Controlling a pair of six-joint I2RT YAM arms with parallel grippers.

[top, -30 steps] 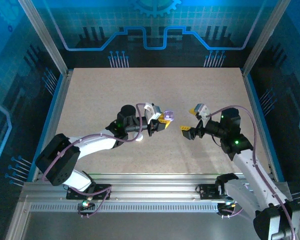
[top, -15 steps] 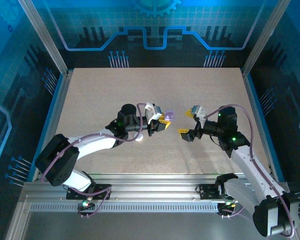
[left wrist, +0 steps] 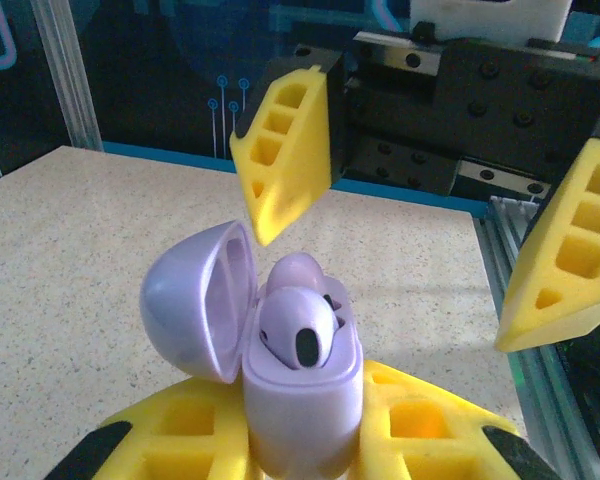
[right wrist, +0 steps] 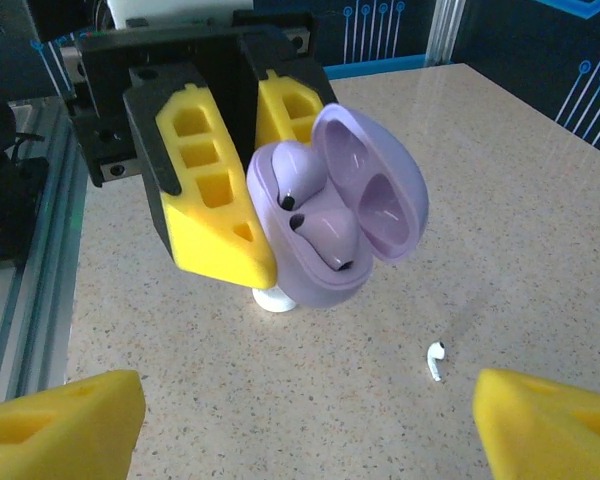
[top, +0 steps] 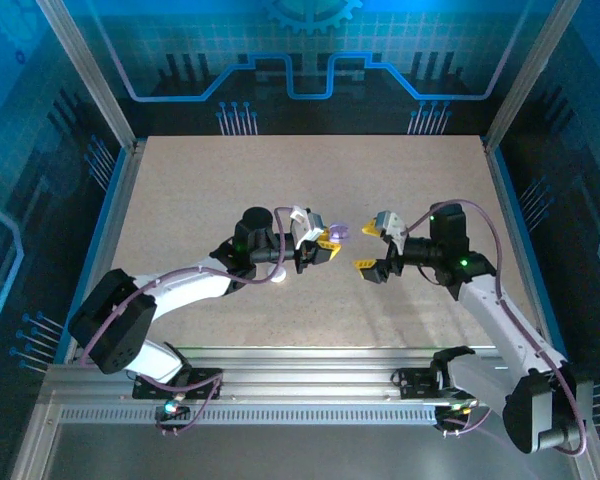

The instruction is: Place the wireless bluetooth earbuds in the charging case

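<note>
1. Left wrist: we are seeing the left gripper [left wrist: 302, 445] clamping the open charging case [left wrist: 298, 380].
2. We are seeing the right gripper [left wrist: 420, 235] spread wide opposite it.
3. A white earbud [right wrist: 436, 360] is lying near the case.

Open lilac charging case [right wrist: 332, 215] at centre, clamped by left gripper [right wrist: 270, 200], two lilac buds [right wrist: 325, 228] inside, white earbud [right wrist: 437, 360] on counter [right wrist: 540, 210] lower right, right gripper [right wrist: 305, 435] spread wide below.
</note>
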